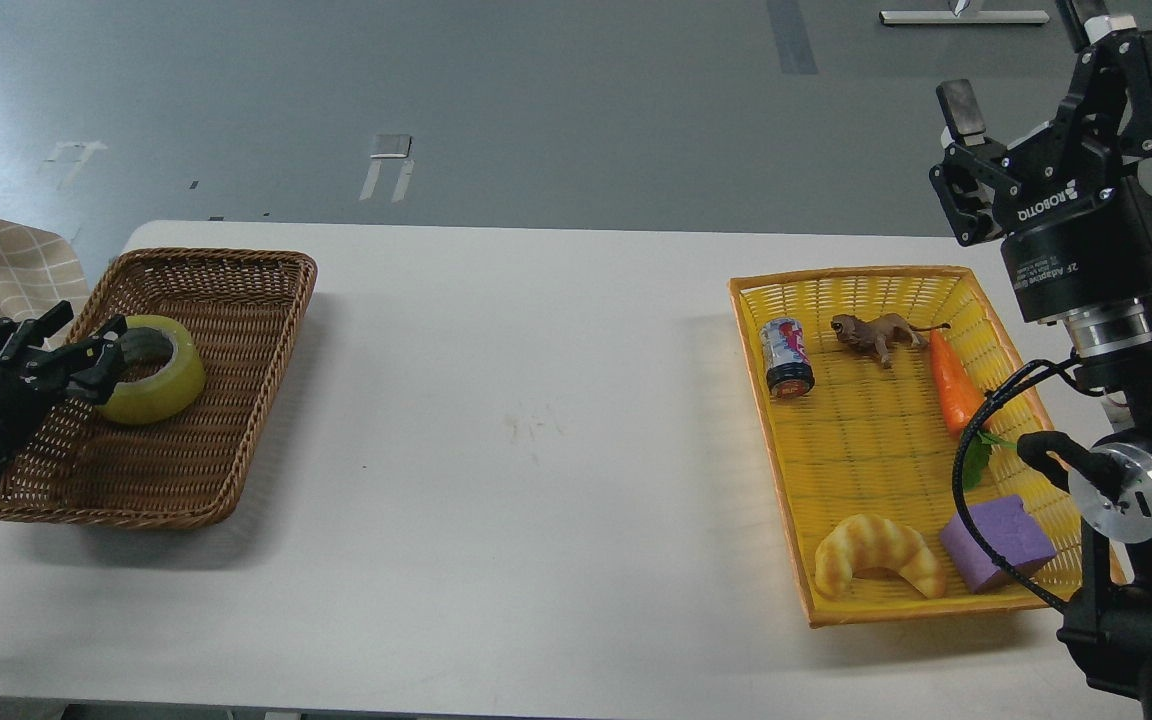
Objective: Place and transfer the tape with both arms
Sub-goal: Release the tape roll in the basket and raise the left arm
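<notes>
1. A brown wicker basket (236, 290) sat at the table's (536, 400) nine o'clock side and held only the tape (158, 385), which lay in its far-left part.
2. A yellow woven tray (866, 440) sat at three o'clock. In it were a small can (787, 358) lying at eleven o'clock, a brown lion figure (876, 335) at twelve, an orange carrot (954, 390) at two, a golden croissant (878, 568) at six and a purple block (998, 541) at five.
3. The tape was a wide, glossy, translucent yellow ring with a grey inner core; the basket was coarse and rectangular, the tray a fine plastic mesh.
4. The left gripper (101, 358) was open beside the tape's nine o'clock edge, holding nothing.
5. The right gripper (961, 165) hung above the tray's one o'clock corner, fingers spread, holding nothing.
</notes>
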### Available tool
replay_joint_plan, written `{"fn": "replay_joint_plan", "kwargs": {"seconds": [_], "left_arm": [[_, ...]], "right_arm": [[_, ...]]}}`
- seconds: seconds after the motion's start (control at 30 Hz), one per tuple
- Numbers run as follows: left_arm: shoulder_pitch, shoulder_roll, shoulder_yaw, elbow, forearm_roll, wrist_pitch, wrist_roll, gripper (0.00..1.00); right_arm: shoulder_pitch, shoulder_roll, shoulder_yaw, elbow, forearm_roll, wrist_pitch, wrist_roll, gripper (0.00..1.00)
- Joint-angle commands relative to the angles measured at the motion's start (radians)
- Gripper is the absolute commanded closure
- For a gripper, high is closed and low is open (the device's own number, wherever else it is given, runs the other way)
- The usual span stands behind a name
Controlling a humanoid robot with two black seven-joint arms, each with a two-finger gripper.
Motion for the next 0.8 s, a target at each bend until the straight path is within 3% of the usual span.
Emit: {"fn": "replay_joint_plan", "kwargs": {"seconds": [0.0, 0.1, 0.3, 0.47, 0.6, 0.77], "left_arm": [[-0.009, 0.0, -0.003, -0.002, -0.023, 0.0, 0.0, 0.02], [-0.021, -0.001, -0.006, -0.014, -0.118, 0.0, 0.0, 0.02], [-0.158, -0.092, -0.004, -0.066, -0.317, -0.044, 0.0, 0.02], [-0.282, -0.167, -0.012, -0.124, -0.458, -0.223, 0.0, 0.02], [-0.363, -0.155, -0.018, -0.358, -0.735, -0.442, 0.0, 0.02], [-0.497, -0.164, -0.027, -0.485, -0.995, -0.57, 0.0, 0.02]], "right_arm": [[0.0, 0.0, 0.003, 0.0, 0.0, 0.0, 0.002, 0.0], [0.0, 0.0, 0.004, 0.0, 0.0, 0.0, 0.002, 0.0], [0.015, 0.0, 0.001, -0.005, 0.0, 0.0, 0.0, 0.0], [0.032, -0.006, -0.003, -0.011, -0.004, 0.0, -0.006, 0.0], [0.073, -0.015, -0.006, -0.017, -0.006, 0.001, -0.024, 0.0], [0.141, -0.048, -0.006, -0.042, -0.008, 0.001, -0.052, 0.0]]}}
